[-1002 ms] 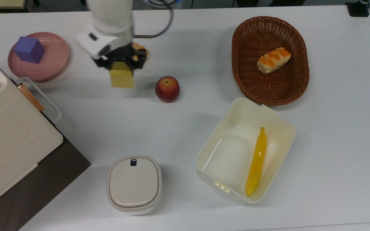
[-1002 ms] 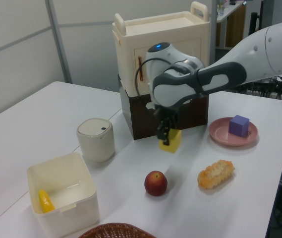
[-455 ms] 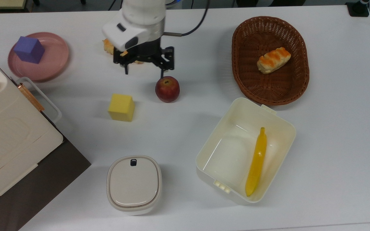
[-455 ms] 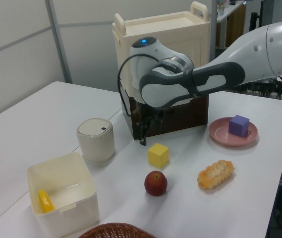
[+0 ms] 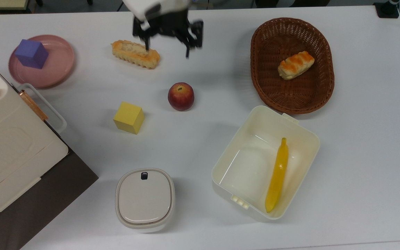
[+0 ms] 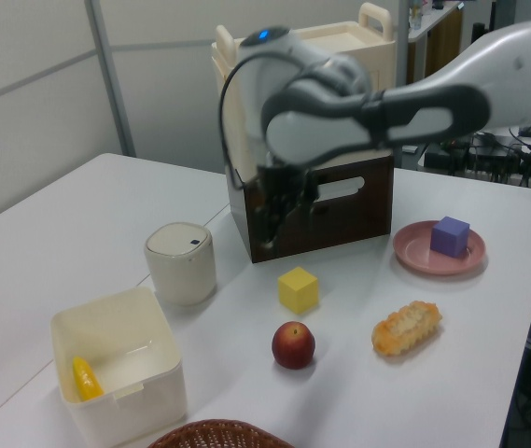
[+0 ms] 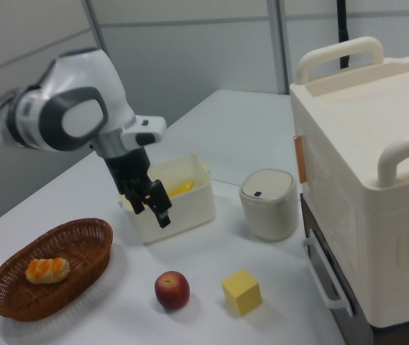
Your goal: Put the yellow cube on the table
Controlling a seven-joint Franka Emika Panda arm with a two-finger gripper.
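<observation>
**Yellow cube sits free on the white surface, pincer raised and empty**

The yellow cube (image 5: 129,117) rests on the white surface (image 5: 359,139), turned slightly so a corner points toward the bottom edge in the top view. Nothing touches it. The red apple (image 5: 181,96) stands near it, toward the top view's right, with a clear gap between them. In the right view the yellow cube (image 7: 241,292) lies just beside the apple (image 7: 172,290), in front of the dark base under the cream case (image 7: 377,172).

The pincer (image 5: 167,47) hangs in the air well apart from the cube, near the top edge in the top view, its two fingers spread and gripping nothing. In the top view one fingertip overlaps the long pastry (image 5: 135,53) lying on the surface. In the left view the pincer (image 6: 279,201) hovers above the cube (image 6: 298,289), in front of the case.

Elsewhere, a purple cube (image 5: 31,53) sits on the pink plate (image 5: 57,69). A brown basket (image 5: 266,69) holds a small bread roll (image 5: 296,65). An open cream box (image 5: 304,139) contains a banana (image 5: 278,173), and a lidded round container (image 5: 145,198) stands near the top view's bottom edge.
</observation>
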